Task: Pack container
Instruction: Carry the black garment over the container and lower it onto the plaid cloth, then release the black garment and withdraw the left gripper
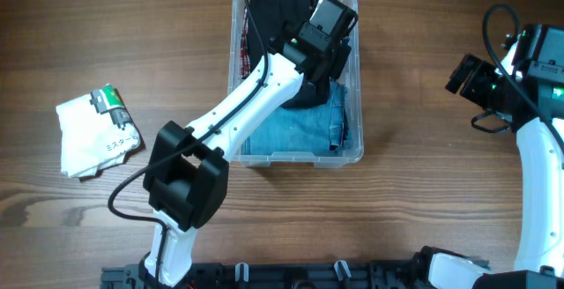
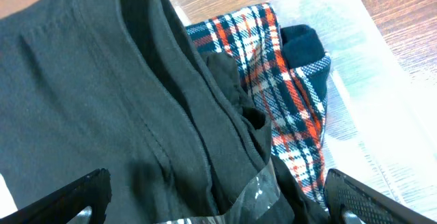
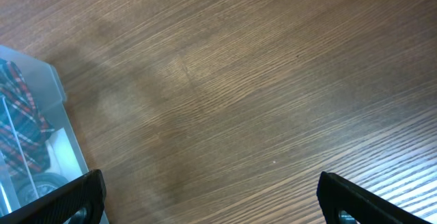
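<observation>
The clear plastic container (image 1: 300, 159) stands at the table's far middle. It holds blue denim (image 1: 300, 126), a dark garment (image 1: 278, 11) and a red plaid cloth (image 1: 243, 47). My left gripper (image 1: 322, 64) is above the container. In the left wrist view its jaws (image 2: 218, 207) are open wide over the dark garment (image 2: 102, 101), which has a clear glossy strip (image 2: 263, 190) on it. The plaid cloth (image 2: 280, 80) and the container's wall (image 2: 369, 108) lie beyond. My right gripper (image 1: 467, 73) is open and empty over bare wood (image 3: 212, 197), to the right of the container's corner (image 3: 58, 94).
A white folded packet (image 1: 88, 135) with a green item (image 1: 110, 102) on it lies on the table's left side. The arms' black base rail (image 1: 291, 276) runs along the front edge.
</observation>
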Controlling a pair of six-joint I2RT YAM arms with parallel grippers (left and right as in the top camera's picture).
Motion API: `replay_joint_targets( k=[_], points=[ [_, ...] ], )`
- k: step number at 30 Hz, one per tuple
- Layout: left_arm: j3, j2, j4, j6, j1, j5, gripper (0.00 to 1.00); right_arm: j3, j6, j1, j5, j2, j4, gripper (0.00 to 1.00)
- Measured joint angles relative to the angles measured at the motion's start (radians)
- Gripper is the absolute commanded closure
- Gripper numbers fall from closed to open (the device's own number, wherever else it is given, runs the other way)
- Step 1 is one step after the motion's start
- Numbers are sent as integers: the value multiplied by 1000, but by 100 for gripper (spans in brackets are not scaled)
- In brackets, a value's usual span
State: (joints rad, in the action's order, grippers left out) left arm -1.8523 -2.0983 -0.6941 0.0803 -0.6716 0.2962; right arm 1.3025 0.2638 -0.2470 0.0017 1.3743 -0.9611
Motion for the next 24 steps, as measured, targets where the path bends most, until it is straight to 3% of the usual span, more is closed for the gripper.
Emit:
replay_joint_targets(
  k=[4, 6, 8, 12, 14, 16, 22, 24],
  points=[
    [0, 21, 5, 66, 0, -10, 0, 0, 0, 0, 0, 0, 0, 0],
    [0, 47, 15, 119, 2, -11, 5, 0, 0, 0, 0, 0, 0, 0],
    [0, 79, 29, 188, 7, -12, 20, 0, 0, 0, 0, 0, 0, 0],
    [0, 155, 46, 317, 26, -15, 70, 0, 0, 0, 0, 0, 0, 0],
    [-2, 188, 47, 372, 40, -15, 87, 0, 0, 0, 0, 0, 0, 0],
    [-7, 198, 47, 402, 53, -15, 96, 0, 0, 0, 0, 0, 1, 0],
    [-8, 185, 47, 453, 80, -14, 94, 0, 0, 0, 0, 0, 0, 0],
    [-8, 173, 48, 466, 84, -15, 88, 0, 0, 0, 0, 0, 0, 0]
  ],
)
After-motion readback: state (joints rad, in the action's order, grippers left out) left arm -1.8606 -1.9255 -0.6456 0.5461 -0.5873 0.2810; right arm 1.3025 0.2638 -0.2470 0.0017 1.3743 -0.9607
